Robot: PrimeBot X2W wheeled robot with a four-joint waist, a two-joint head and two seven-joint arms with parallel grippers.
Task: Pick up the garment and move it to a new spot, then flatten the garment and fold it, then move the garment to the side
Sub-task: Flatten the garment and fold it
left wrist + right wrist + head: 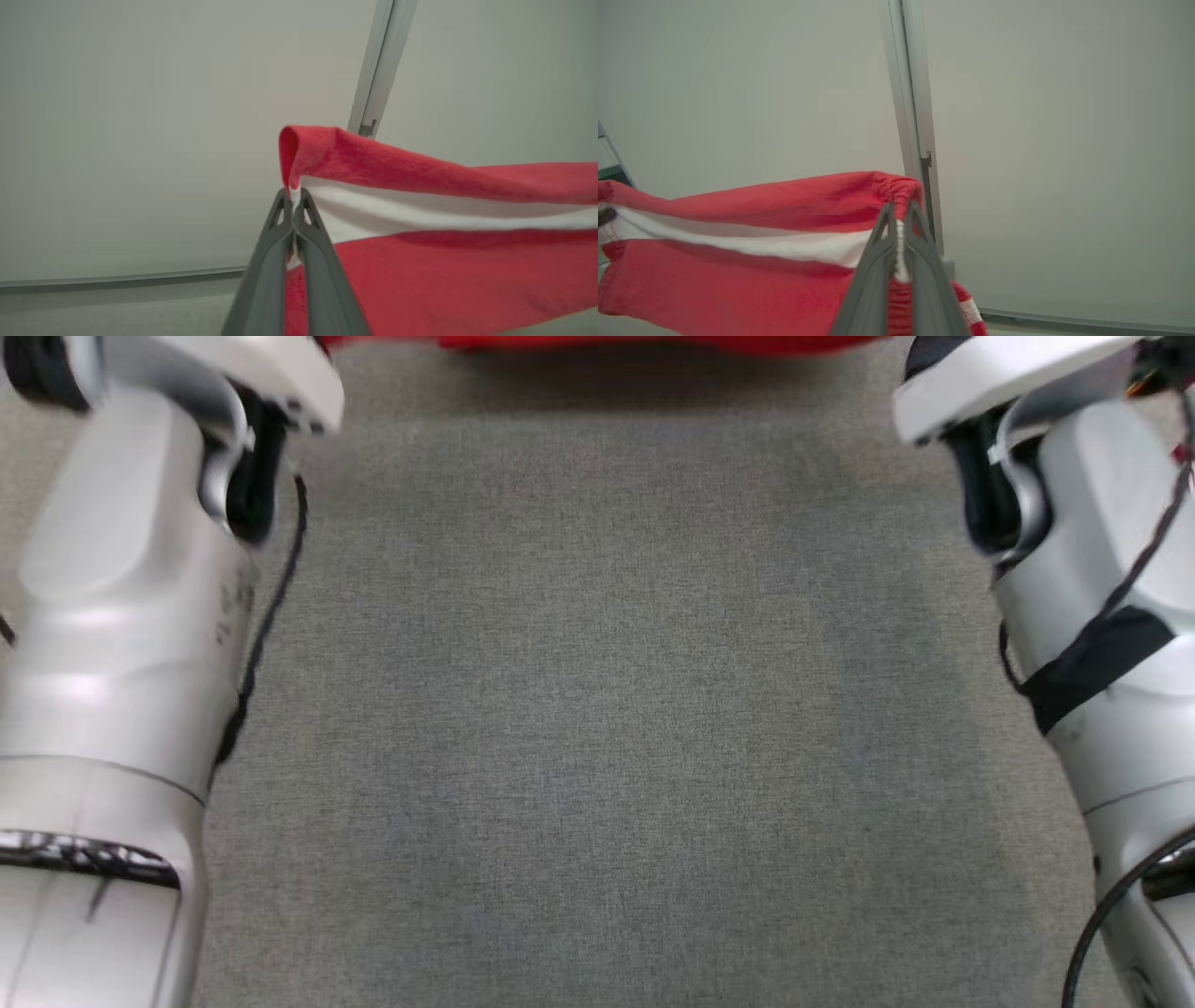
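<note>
Left gripper (293, 195), at the low centre of its wrist view, is clamped on one end of the garment (444, 275). Right gripper (901, 210) pinches the other end. The red cloth hangs stretched between them and shows at the top edge of the head view, beyond the grey surface (597, 709). This looks like the move step. Next, lower both ends evenly so it lands flat.

A grey woven surface (597, 709) spreads ahead, the red garment (597, 340) over its far edge, contact unclear.
</note>
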